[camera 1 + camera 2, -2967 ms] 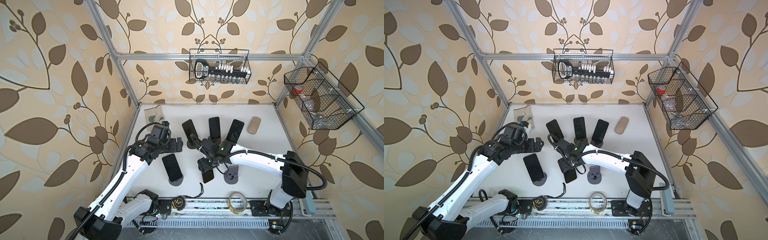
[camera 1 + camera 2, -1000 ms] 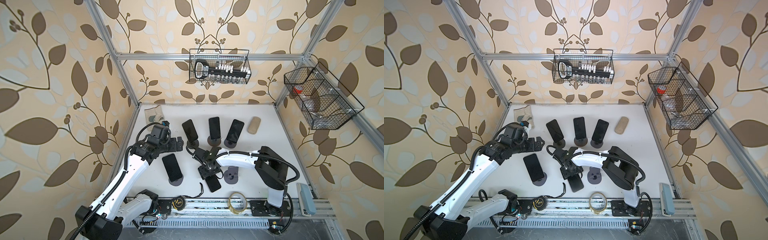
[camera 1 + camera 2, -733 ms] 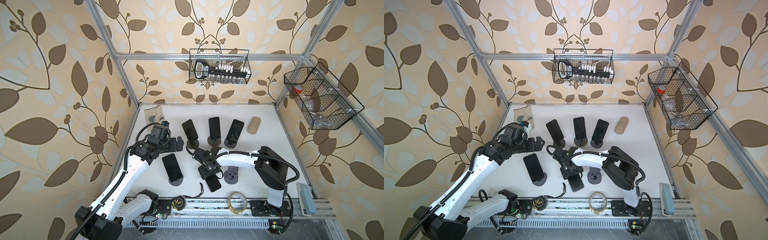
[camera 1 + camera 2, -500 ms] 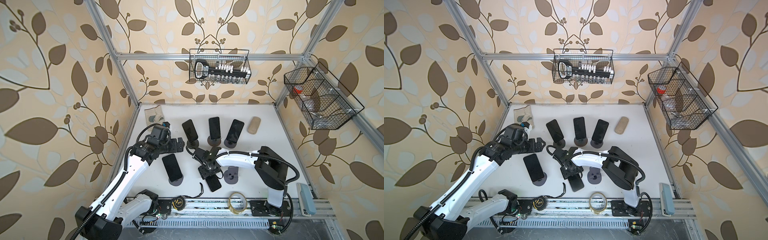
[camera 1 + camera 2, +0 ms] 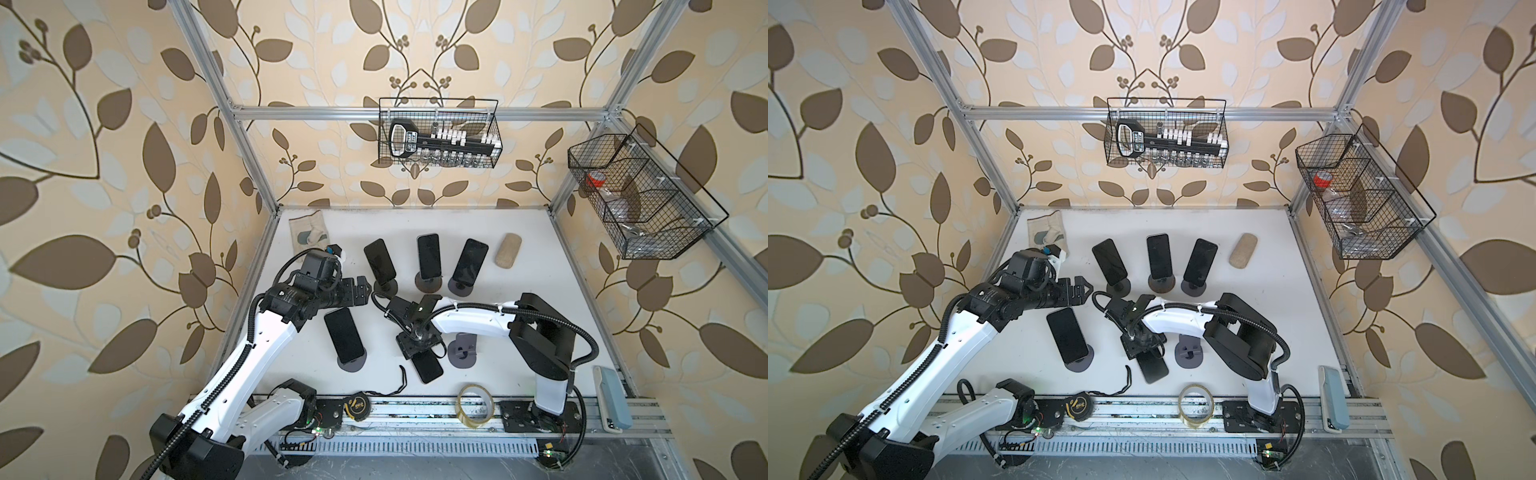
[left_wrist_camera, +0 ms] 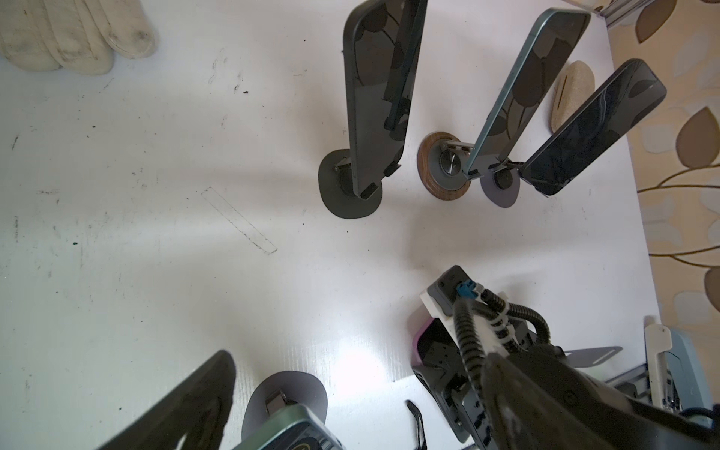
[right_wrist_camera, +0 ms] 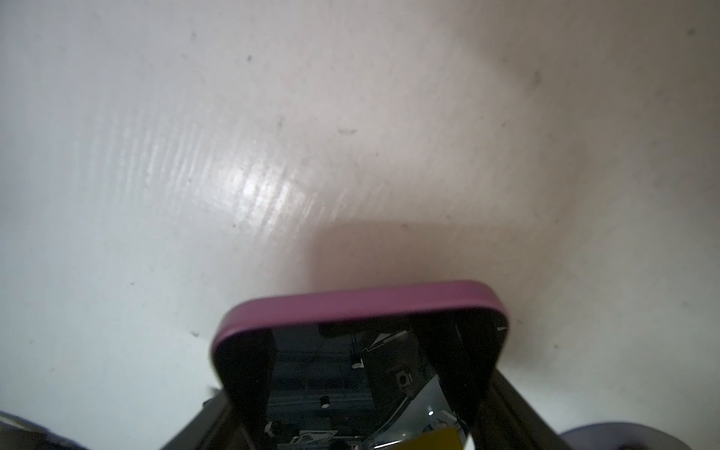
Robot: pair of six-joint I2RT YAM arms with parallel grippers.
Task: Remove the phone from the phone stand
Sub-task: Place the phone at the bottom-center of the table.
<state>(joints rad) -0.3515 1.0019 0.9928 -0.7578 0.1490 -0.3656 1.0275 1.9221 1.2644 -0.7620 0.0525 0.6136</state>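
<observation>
Four phones on stands: you have three in a back row (image 5: 428, 255) and a front-left phone (image 5: 344, 338), each leaning on its own stand.
Phone: the magenta-cased phone (image 5: 430, 370) is off its stand, screen up, near the front edge of the tabletop (image 5: 519, 249). You cannot tell whether it touches the surface.
Phone stand: the grey phone stand (image 5: 463, 356) sits empty just beside the phone, on the robot's right of it.
Right gripper: your right gripper (image 5: 420, 353) is directly over the phone. In the right wrist view its dark fingers (image 7: 249, 362) sit against both long edges of the magenta case, so they are holding the phone.
Left gripper: your left gripper (image 5: 362, 292) hangs above the tabletop between the front-left phone and the back row, fingers spread wide and holding nothing.
Front rail: a tape roll (image 5: 476, 405) sits near the right arm's base.
</observation>
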